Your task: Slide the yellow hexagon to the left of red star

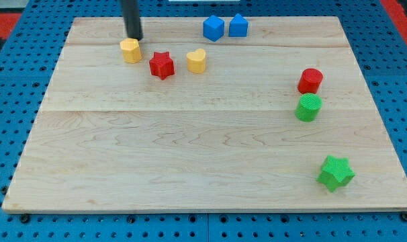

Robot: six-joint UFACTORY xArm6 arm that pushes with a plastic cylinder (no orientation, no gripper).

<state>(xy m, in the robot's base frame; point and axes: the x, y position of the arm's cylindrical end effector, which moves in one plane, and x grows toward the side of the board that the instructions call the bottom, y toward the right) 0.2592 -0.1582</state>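
Note:
The yellow hexagon (130, 50) lies near the view's top left of the wooden board, just to the left of and slightly above the red star (161, 65), with a small gap between them. My tip (134, 37) stands right at the hexagon's top edge, touching or almost touching it. A yellow heart (197, 60) lies to the right of the red star.
Two blue blocks (213, 28) (238, 25) sit side by side at the top middle. A red cylinder (310, 81) and a green cylinder (308, 107) stand at the right. A green star (335, 173) lies at the bottom right. The board's edge (203, 211) borders blue pegboard.

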